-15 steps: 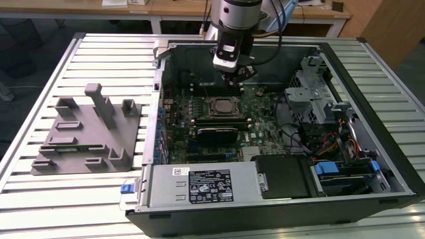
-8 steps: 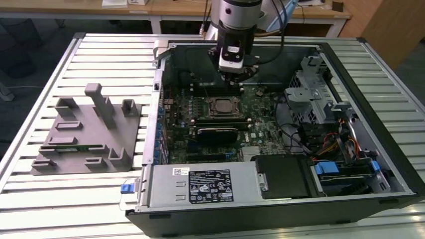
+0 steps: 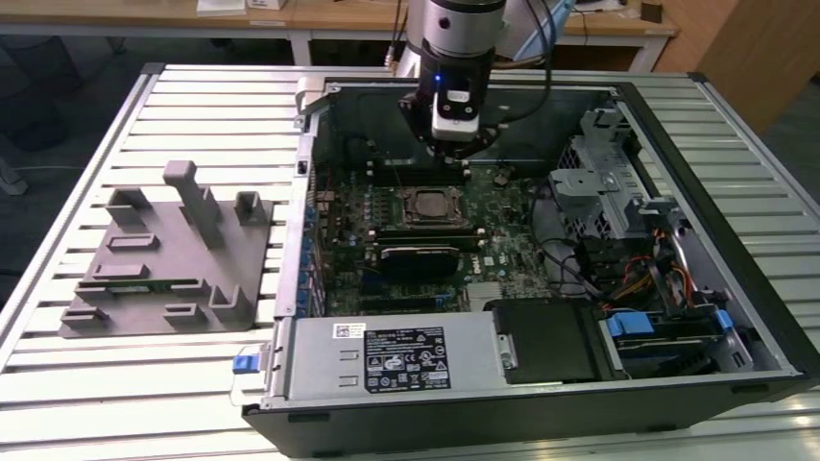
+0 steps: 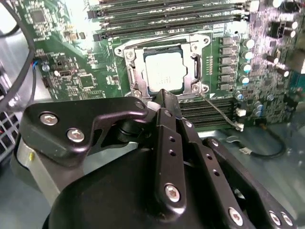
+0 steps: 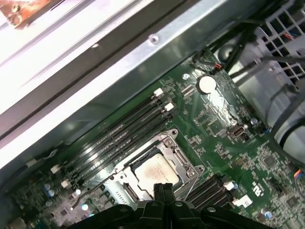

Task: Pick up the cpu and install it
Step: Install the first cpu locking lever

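The cpu [image 4: 163, 71], a small square chip with a pale silver top, lies flat inside the metal-framed socket [image 4: 135, 78] on the green motherboard [image 4: 71, 71]. It shows in both wrist views [image 5: 155, 172] and in the exterior view [image 3: 427, 203]. My gripper [image 3: 459, 146] hangs over the open computer case, just beyond the socket's far side. Its two black fingers [image 4: 164, 102] are pressed together, shut, with nothing between them. Their tips [image 5: 162, 190] sit at the edge of the socket, above the chip and apart from it.
A large grey moulded tray [image 3: 167, 254] lies on the slatted table at the exterior view's left. Inside the case are memory slots [image 5: 119, 133], a black cooler block [image 3: 417, 257], the power supply [image 3: 384, 360], a drive cage [image 3: 602, 192] and loose cables [image 3: 628, 279].
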